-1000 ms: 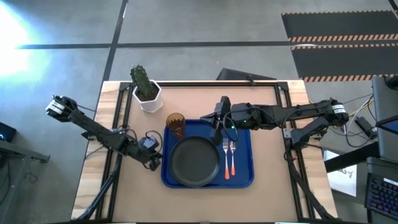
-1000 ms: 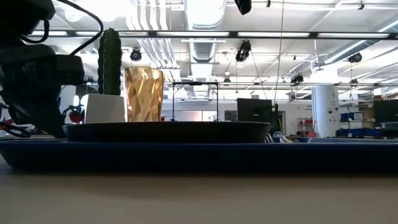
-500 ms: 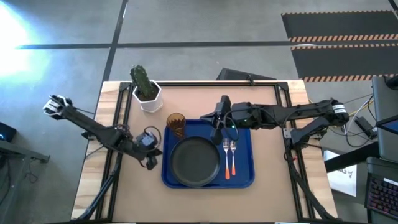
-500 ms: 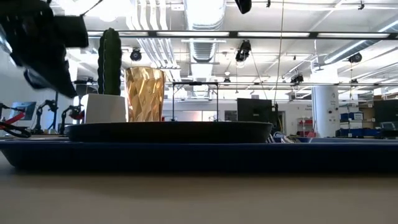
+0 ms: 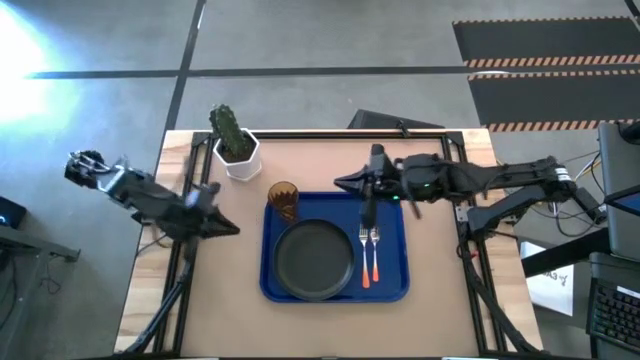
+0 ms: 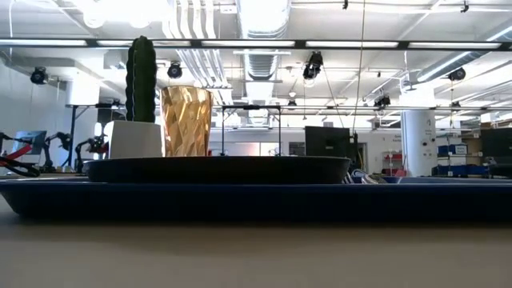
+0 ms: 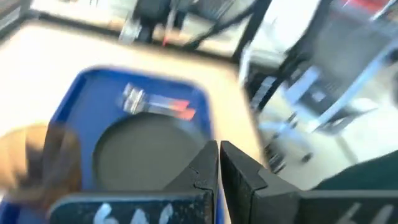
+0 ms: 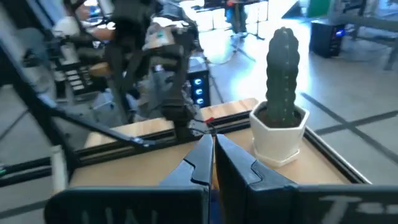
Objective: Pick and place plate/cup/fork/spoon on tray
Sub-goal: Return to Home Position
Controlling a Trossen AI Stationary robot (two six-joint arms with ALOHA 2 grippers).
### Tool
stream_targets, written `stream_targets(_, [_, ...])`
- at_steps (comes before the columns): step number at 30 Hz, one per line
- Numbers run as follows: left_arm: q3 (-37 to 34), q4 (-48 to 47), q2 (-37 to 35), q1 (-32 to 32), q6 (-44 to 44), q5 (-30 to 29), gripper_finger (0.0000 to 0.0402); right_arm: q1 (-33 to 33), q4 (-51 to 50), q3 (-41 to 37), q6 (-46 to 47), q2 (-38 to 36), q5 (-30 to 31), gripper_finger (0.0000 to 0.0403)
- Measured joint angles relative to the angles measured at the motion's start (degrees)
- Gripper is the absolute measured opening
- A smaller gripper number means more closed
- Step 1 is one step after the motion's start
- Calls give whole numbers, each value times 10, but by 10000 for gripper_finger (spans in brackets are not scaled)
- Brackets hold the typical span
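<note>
Risk sits mainly with the right hand (image 5: 341, 182), which hangs over the upper edge of the tray (image 5: 396, 215), just right of the cup (image 5: 283, 200). Its fingers (image 8: 198, 160) are pressed together on nothing. If that arm swings low or sideways on its way home, it could clip the cup, or catch the tray's rim and drag the whole setting off the middle of the table (image 5: 440, 270). The cactus pot (image 5: 237, 156), up and left of the tray, would be next in a wide sweep. The left hand (image 5: 230, 229) worries me less — it is left of the tray and apart from it, fingers (image 7: 202, 174) together and empty.

Everything asked for looks placed. The plate (image 5: 315, 258) lies in the tray's lower left part and the cup stands in its upper left corner. The fork (image 5: 362, 245) and the spoon (image 5: 374, 245) lie side by side right of the plate.

Against a second ago, the left hand has pulled away from the tray's left edge and risen — its dark bulk is gone from the left of the low view. The right hand has drawn back a little toward the right. The tray and its load have not shifted.
</note>
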Motion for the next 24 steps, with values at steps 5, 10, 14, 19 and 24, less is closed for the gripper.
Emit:
stream_targets(5, [28, -17, -35, -2, 17, 67, 0, 17, -52, 0, 13, -50, -76, 9])
stream_targets(10, [4, -37, -83, -2, 94, 140, 0, 35, -71, -19, -58, -78, -196, 9])
stream_targets(14, [-35, -11, -128, -2, 132, 197, 0, 36, -67, -56, -57, -99, -232, 9])
stream_targets(19, [-87, 43, -210, -2, 173, 247, 0, 36, 41, -167, -49, -147, -231, 9])
stream_targets(24, [-157, 76, -293, -2, 174, 249, 0, 36, 203, -319, -40, -218, -231, 9])
